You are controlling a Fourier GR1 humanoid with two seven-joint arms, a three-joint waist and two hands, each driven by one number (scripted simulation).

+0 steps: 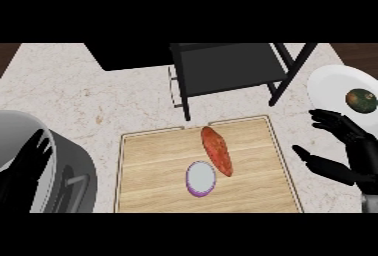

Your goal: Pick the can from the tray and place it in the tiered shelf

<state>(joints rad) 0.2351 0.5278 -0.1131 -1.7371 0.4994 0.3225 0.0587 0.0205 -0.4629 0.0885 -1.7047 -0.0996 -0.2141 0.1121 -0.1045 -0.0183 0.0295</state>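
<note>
From my remote station I log the following. A wooden tray [148, 190] lies in the centre and lower middle of the frame on a pale, speckled counter [96, 95]. On it the can [200, 179] lies slightly left of the tray's middle, its pale round end facing the camera and a purple rim showing along its lower edge. Just to its right, an elongated reddish-orange vegetable [217, 150] lies on the boards, running from upper centre down toward the can and touching or nearly touching it; I cannot tell which.

At the top centre stands the black tiered shelf [229, 67], its dark platform above the tray's far edge and its legs reaching the counter.

The right hand [341, 150] enters at the right edge, fingers spread and relaxed, thumb pointing left toward the tray's right border; it holds nothing and is apart from the can. Above it, at the upper right, a white plate [328, 87] bears a round, dark green and brown item [362, 100].

The left hand [29, 165] shows at the lower left, fingers straight and pointing up, resting over a grey rounded appliance [74, 165].
</note>
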